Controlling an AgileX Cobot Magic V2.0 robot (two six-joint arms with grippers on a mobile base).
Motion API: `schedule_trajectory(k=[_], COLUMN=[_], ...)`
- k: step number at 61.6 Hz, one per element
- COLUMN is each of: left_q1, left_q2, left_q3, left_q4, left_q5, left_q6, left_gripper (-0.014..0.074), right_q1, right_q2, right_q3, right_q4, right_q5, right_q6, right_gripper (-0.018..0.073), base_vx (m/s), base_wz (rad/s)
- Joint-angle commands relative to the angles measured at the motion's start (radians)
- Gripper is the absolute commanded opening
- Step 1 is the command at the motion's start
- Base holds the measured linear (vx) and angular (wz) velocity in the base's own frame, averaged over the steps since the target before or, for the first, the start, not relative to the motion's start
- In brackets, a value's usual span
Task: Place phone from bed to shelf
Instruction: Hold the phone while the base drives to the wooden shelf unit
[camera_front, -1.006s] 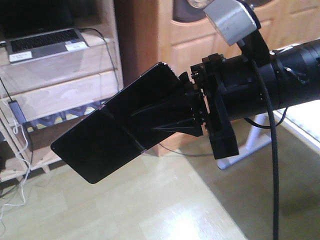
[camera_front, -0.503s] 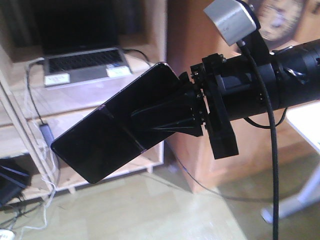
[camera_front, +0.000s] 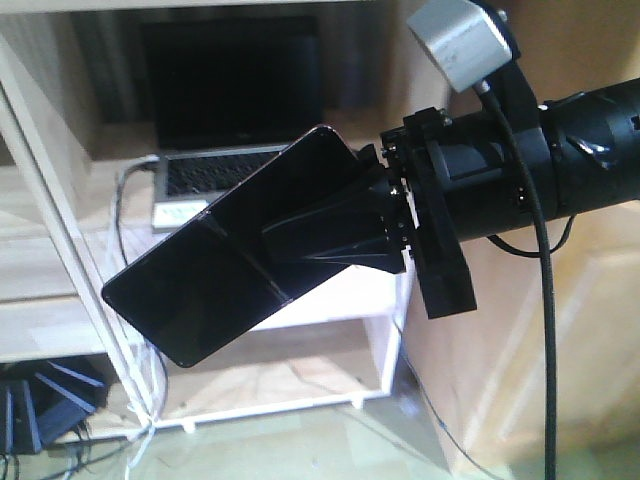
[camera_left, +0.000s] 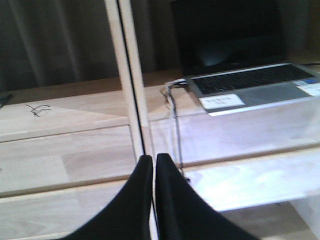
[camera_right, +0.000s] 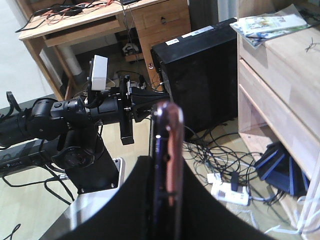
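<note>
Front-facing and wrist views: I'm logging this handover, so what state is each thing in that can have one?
Glossy black creased slab phone: unfolded flat, tilted, held in the air.
Right end effector: shut on the phone.
Left end effector: shut, empty.
Grey laptop with black keyboard: lid open, screen dark.

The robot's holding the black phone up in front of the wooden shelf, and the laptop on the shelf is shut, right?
No, the laptop is open: the exterior front-facing view shows its keyboard with the dark screen standing up behind. The rest holds: the right gripper grips the black phone in front of the wooden shelf.
</note>
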Motion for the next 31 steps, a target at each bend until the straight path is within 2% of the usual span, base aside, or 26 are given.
schedule_trajectory(k=[1,31], left_q1=[-0.005,-0.005], left_q2=[-0.011,-0.011], left_q3=[-0.022,-0.022], left_q4=[-0.009,-0.009], left_q5=[-0.072,-0.072], left_q6=[-0.006,-0.006], left_gripper=[0.0001,0.0001], right_q1=[-0.002,-0.002], right_q2=[-0.034,-0.034], right_q3=[-0.024,-0.024], right_q4=[0.094,0.094], right_q5=[0.064,0.064], right_q6=[0.001,0.001], right_gripper=[-0.0002,-0.0002], base_vx=[0.37,0.33], base_wz=[0.30,0.18])
